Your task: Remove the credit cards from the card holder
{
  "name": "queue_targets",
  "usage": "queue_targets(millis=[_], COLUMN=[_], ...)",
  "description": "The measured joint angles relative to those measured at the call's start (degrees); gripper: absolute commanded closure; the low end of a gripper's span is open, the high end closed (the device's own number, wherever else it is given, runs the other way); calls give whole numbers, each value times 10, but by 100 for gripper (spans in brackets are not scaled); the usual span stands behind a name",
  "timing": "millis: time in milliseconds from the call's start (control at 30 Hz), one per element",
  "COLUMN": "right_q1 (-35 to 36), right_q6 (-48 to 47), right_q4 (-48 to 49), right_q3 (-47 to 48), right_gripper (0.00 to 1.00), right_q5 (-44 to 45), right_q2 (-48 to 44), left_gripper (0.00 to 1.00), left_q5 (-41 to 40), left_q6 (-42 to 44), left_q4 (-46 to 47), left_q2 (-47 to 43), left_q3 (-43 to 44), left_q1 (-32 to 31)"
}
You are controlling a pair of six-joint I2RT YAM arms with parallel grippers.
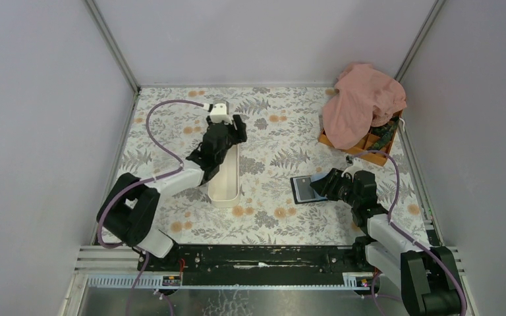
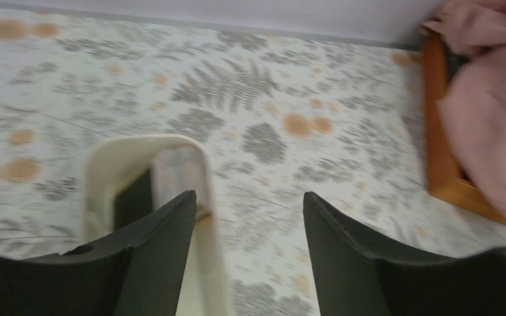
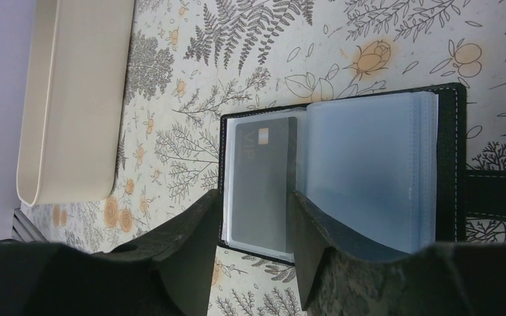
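Note:
The card holder (image 1: 301, 191) lies open on the floral table, black with clear plastic sleeves (image 3: 369, 171) fanned up on its right half (image 3: 448, 131). A grey card marked VIP (image 3: 263, 178) sits in the left sleeve. My right gripper (image 3: 257, 204) is open and low over the holder's near edge, one finger at the holder's left border and the other at the fold, with the grey card between them. It also shows in the top view (image 1: 321, 185). My left gripper (image 2: 249, 197) is open and empty above the far end of the white tray (image 1: 224, 187).
The long white tray (image 2: 99, 164) holds a dark shape and a grey flat piece at its far end, both blurred. The tray also shows in the right wrist view (image 3: 72, 99). An orange compartment box (image 1: 369, 141) under a pink cloth (image 1: 362, 102) stands at the back right.

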Motion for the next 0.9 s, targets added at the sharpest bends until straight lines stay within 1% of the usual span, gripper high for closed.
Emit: queue_targets(millis=[67,133,200,267,300,367,500,600,767,900], right_q1=[0,0,0,0,0,0,0,0,0,0], right_q6=[0,0,-1,-1,0,0,0,2,12,21], right_q4=[0,0,0,-1,-1,-3,-17,-22,-28,-22], right_q3=[0,0,0,0,0,0,0,0,11,14], right_gripper=[57,67,75,82,86,89,90,94,96,96], right_q5=[-2,-4,-8,-11,-11,-11,-5,6,19,19], right_q2=[-5,-7,-8,-10,-12,-16,-26,-24,19,50], left_gripper=[46,60,79,99,100,100,100,100,100,100], left_q5=[17,26,37,59,74,104,157,189,234,255], left_q6=[-21,-32,-40,-51,-58,-75,-114,-143,-193,-223], left_q4=[-11,-17,-25,-23,-20,-12,-2,2,22,41], left_q2=[-9,-10,-2,17,30,59,122,150,176,192], left_q3=[1,3,13,30,38,48,53,50,47,41], left_q1=[-34,-80,-141,-189,-206,-225,-230,-230,-233,-246])
